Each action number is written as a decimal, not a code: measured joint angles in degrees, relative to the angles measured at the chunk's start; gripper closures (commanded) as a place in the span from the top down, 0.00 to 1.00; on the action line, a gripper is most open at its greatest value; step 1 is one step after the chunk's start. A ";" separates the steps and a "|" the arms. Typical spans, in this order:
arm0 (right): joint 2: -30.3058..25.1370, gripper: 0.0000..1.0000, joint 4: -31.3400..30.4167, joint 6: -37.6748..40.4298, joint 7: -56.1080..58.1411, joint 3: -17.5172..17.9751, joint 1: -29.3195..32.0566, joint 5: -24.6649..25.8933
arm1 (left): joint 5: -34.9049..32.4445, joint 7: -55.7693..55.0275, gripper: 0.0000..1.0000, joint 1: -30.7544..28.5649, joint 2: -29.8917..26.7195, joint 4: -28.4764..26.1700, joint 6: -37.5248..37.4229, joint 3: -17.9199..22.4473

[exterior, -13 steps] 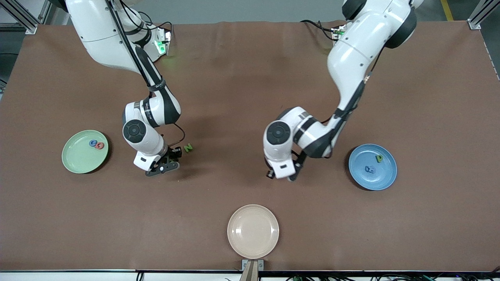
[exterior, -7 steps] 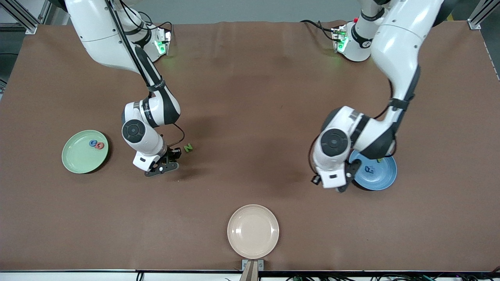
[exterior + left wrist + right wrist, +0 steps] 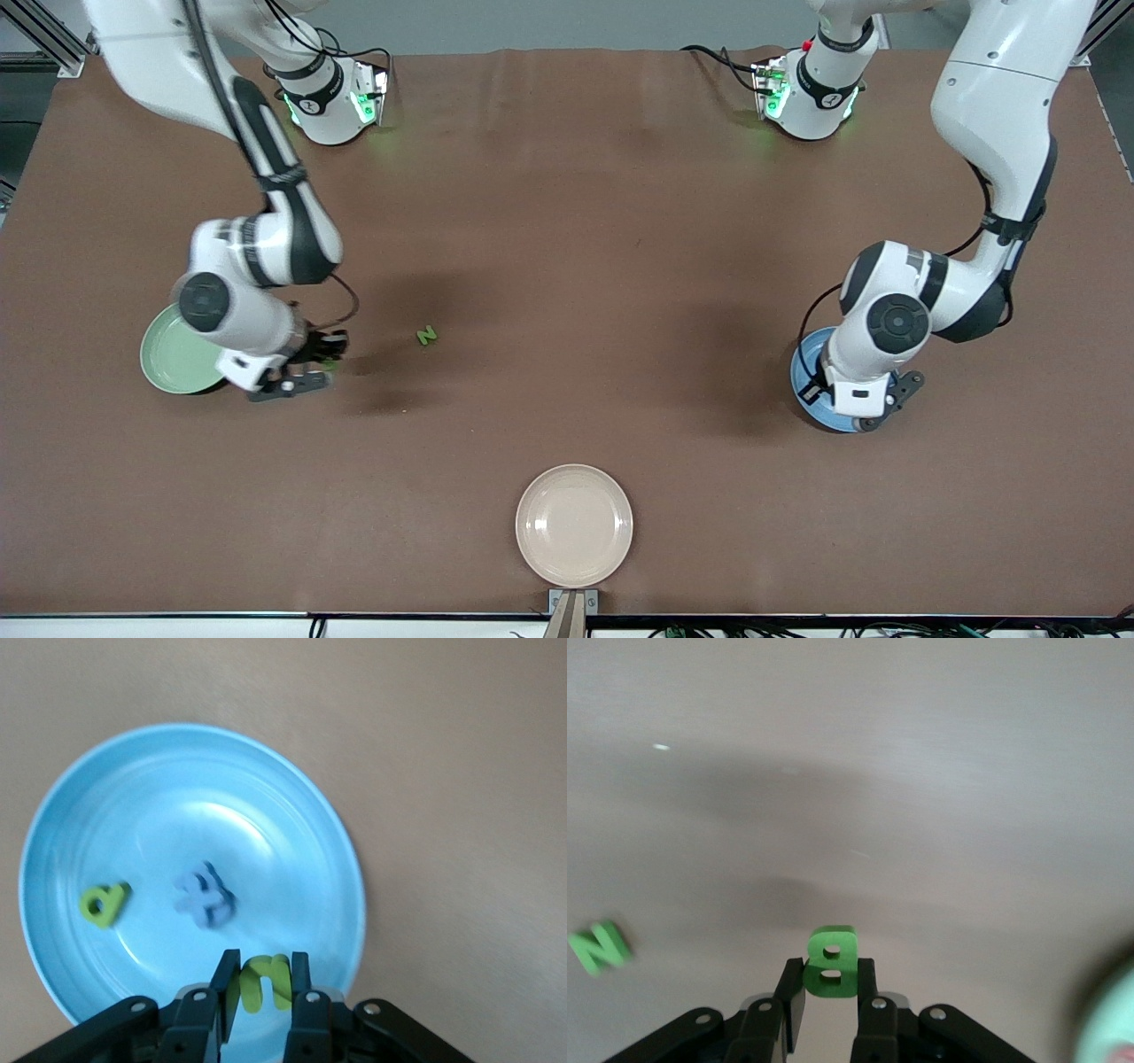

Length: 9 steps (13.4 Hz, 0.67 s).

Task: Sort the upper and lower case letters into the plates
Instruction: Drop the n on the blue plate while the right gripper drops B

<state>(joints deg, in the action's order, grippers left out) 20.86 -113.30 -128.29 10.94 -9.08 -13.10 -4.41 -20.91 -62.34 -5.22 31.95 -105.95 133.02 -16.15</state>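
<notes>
My left gripper hangs over the blue plate, shut on a yellow-green n-shaped letter. In that plate lie a yellow-green letter and a blue letter. In the front view this gripper covers most of the blue plate. My right gripper is shut on a green letter B above bare table beside the pale green plate; the front view shows this gripper between that plate and a green letter N. The right arm hides that plate's contents.
A beige plate with nothing in it sits near the table's front edge, midway between the two arms. The green N lies flat on the brown table.
The right gripper shut on the B beside the N and carried it toward the green plate. The left arm swung from mid-table to over the blue plate with its letter.
</notes>
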 measured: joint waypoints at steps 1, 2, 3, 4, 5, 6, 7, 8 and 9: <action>-1.45 0.04 -0.35 0.82 4.98 -0.10 4.00 0.07 | 0.00 0.67 0.77 -0.61 0.04 -0.58 0.50 -0.01; -2.03 0.04 -0.65 0.85 10.57 -0.21 8.32 0.10 | 0.00 1.40 0.97 -0.91 0.05 -0.99 0.77 -0.01; -2.00 0.04 -0.83 0.76 16.28 -0.28 13.04 0.11 | 0.00 1.76 0.99 -1.01 0.04 -1.06 0.92 -0.01; -1.87 0.04 -1.17 0.62 21.35 -0.32 17.52 0.11 | 0.03 1.75 0.99 -1.01 -0.02 -0.91 1.06 -0.03; -1.77 0.05 -1.54 0.51 25.26 -0.32 21.36 0.12 | 0.15 1.73 0.99 -1.01 -0.25 -0.56 1.05 -0.09; -1.62 0.05 -1.78 0.06 28.38 -0.32 24.59 0.12 | 0.38 1.73 0.99 -1.02 -0.76 -0.07 0.78 -0.28; -1.26 0.05 -2.03 -1.09 30.97 -0.29 27.21 0.12 | 0.61 1.84 0.99 -1.07 -1.70 0.63 -0.16 -0.96; -0.56 0.05 -2.29 -2.38 32.66 -0.26 29.00 0.12 | 0.73 2.23 0.99 -1.14 -2.91 1.74 -2.05 -2.29; 0.47 0.05 -2.65 -3.80 33.45 -0.22 30.02 0.12 | 0.91 3.10 0.99 -1.13 -4.33 3.74 -5.35 -3.95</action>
<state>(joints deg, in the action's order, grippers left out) 21.33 -115.95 -132.09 44.40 -9.29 16.91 -4.29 -20.01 -59.24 -6.36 27.62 -102.20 127.67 -20.11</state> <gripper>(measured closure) 0.722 0.004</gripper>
